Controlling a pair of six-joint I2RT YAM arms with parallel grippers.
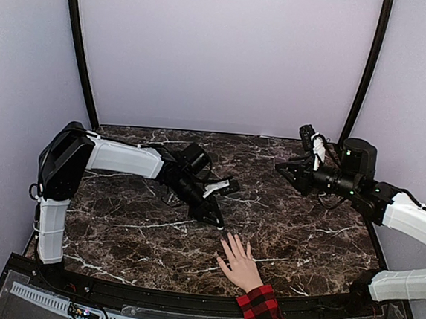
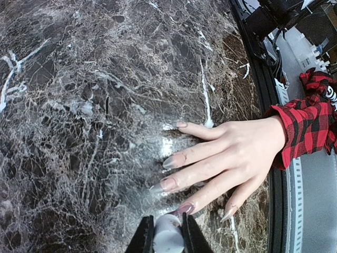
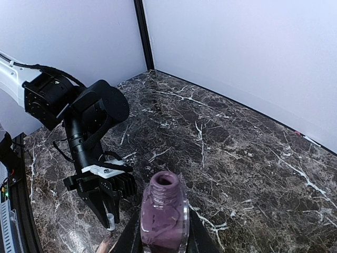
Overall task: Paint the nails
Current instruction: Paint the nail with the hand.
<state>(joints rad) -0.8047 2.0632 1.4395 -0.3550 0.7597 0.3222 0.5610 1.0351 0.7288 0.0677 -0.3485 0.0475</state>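
Note:
A light-skinned hand (image 2: 239, 153) in a red-and-black plaid sleeve (image 2: 308, 124) lies flat on the marble, fingers spread. Its nails (image 2: 171, 161) are long and pale. One nail (image 2: 185, 208), just in front of my left gripper, looks purple. My left gripper (image 2: 167, 226) is shut on a white brush cap (image 2: 168, 237), which points down at that nail. From above, the left gripper (image 1: 215, 221) hovers at the fingertips of the hand (image 1: 241, 265). My right gripper (image 3: 163, 234) is shut on an uncapped purple polish bottle (image 3: 163, 213) and is held up at the right (image 1: 292, 171).
The dark marble table (image 1: 132, 227) is enclosed by pale walls with black poles in the back corners (image 1: 83, 66). A black rail (image 2: 263, 68) runs along the table's near edge. The left arm (image 3: 89, 113) leans over the table's middle.

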